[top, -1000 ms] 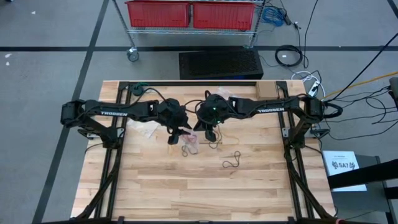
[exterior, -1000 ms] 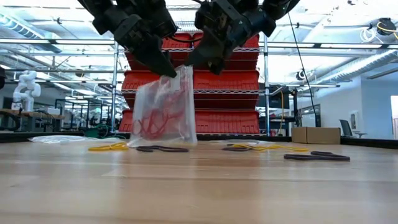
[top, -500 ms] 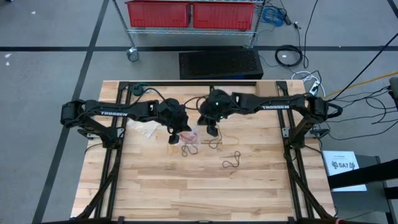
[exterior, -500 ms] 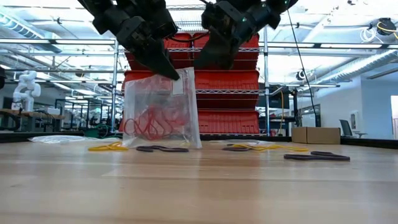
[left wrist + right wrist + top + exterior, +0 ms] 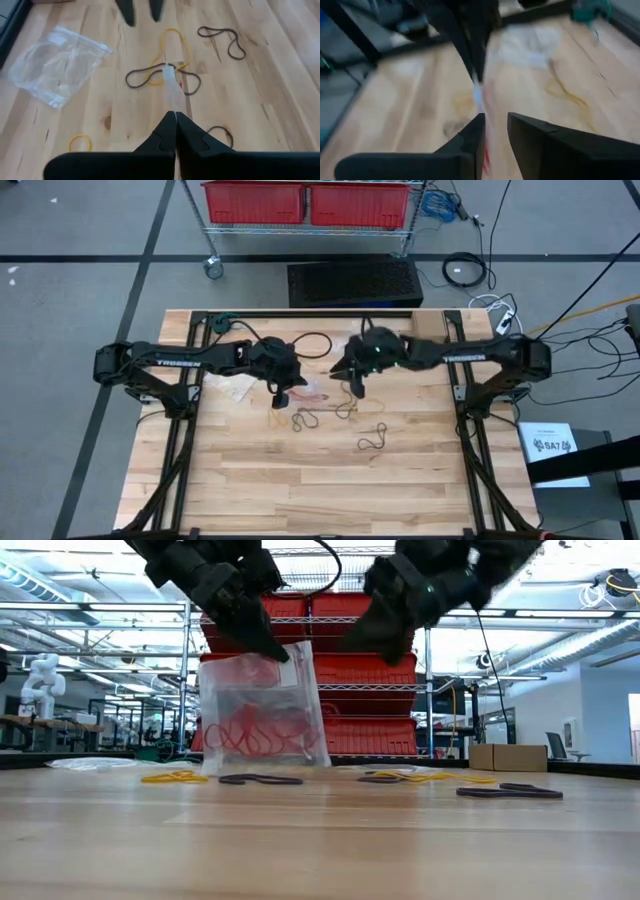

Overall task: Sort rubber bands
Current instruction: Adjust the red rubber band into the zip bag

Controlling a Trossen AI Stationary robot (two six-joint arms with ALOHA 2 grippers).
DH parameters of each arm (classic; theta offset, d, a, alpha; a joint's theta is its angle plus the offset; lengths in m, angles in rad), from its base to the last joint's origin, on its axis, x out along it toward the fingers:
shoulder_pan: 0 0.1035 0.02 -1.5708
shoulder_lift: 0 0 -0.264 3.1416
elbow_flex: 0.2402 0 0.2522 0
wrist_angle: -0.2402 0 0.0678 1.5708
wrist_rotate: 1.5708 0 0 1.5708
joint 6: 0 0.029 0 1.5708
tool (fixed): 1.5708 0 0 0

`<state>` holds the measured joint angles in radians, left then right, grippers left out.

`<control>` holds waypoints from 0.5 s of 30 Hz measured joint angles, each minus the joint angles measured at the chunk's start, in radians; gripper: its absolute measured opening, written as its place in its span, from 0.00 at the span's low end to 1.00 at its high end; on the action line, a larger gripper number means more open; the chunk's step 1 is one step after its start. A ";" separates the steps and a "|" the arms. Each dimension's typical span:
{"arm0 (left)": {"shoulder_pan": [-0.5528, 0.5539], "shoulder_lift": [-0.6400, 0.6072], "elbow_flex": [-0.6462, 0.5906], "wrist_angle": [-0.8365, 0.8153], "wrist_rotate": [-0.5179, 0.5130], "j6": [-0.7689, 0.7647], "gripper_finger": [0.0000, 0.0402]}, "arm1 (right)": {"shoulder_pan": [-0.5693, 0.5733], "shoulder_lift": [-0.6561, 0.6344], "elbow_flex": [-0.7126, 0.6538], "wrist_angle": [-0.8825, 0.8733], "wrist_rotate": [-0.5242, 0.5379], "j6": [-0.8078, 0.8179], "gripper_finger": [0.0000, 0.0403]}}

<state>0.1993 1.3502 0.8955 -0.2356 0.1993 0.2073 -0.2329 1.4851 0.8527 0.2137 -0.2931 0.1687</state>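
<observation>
Bands, red [image 5: 255,735], hang inside a clear bag [image 5: 262,710] clamped at its top edge by the left gripper [image 5: 270,648], fingers together on it. The right gripper [image 5: 362,635] is just beside, fingers slightly apart, empty. Black [image 5: 260,779] and yellow bands [image 5: 172,777] lie on the counter [image 5: 320,840] below.

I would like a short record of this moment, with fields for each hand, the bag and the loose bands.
left hand: shut on the top edge of the clear bag, holding it up
right hand: open, beside the bag, apart from it
bag contents: red rubber bands
loose bands: yellow bands and black bands lie on the table
</observation>
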 joint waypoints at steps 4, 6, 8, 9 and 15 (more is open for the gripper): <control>0.000 -0.001 0.000 0.002 -0.002 0.000 0.00 | 0.035 0.020 -0.120 0.260 0.074 0.100 0.19; 0.000 -0.001 0.000 0.002 -0.011 0.000 0.00 | 0.052 0.020 -0.132 0.258 0.142 0.106 0.22; 0.000 -0.001 0.000 0.002 -0.017 -0.001 0.00 | 0.067 0.020 -0.132 0.195 0.193 0.108 0.25; 0.000 -0.001 0.000 0.002 -0.017 -0.001 0.00 | 0.072 0.020 -0.134 0.168 0.200 0.107 0.26; 0.000 -0.001 0.000 0.002 -0.018 -0.017 0.00 | 0.100 0.020 -0.134 0.077 0.202 0.117 0.29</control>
<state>0.1997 1.3491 0.8955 -0.2337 0.1814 0.1907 -0.1326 1.5055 0.7185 0.2902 -0.0914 0.2855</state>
